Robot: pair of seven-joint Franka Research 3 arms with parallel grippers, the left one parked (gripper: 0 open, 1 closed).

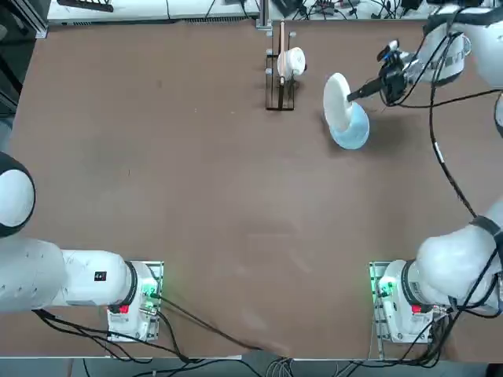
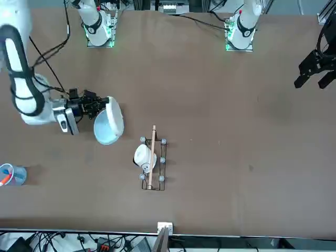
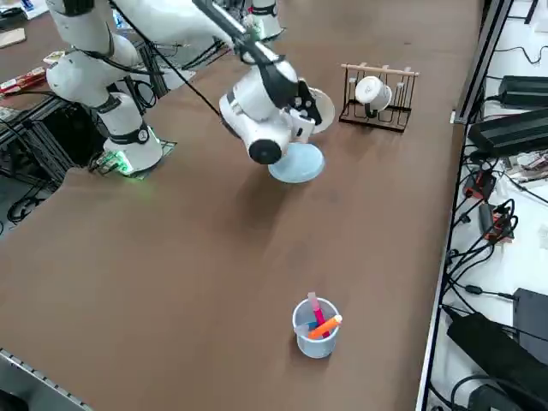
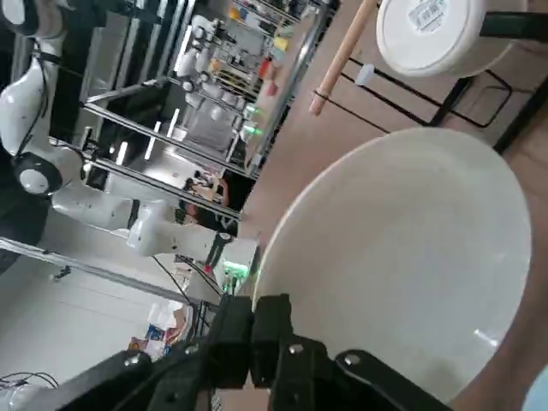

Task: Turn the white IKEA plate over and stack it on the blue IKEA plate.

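White IKEA plate (image 1: 338, 102) is up on edge, tilted, held over the blue IKEA plate (image 1: 354, 132) at the far right part of the table (image 1: 196, 196). In the top view the white one's lower rim overlaps the blue plate's far-left edge; can't tell if the two actually touch. Front view shows the white plate (image 2: 114, 116) standing near vertical w/ the blue plate (image 2: 106, 131) lying flat beneath and just beside it.

Largest first: the brown table, w/ the right arm reaching out from its base at the near right corner to the plates. Next the wire drying rack (image 1: 280, 78) w/ a wooden rail, near the plates on their left in the top view, standing apart from them; a small white cup-shaped object (image 1: 293, 62) sits on its side in the rack. Then the two plates, same size. Then a translucent blue cup (image 3: 315, 328) w/ coloured pens in it, alone near the table's right edge, well apart from the plates.

Right gripper (image 1: 355, 93) comes in roughly level from the right, fingers (image 4: 257, 334) pinched together on the white plate's rim; wrist view shows the plate's (image 4: 402, 257) broad face filling the frame past the black fingers, rack and cup beyond it.
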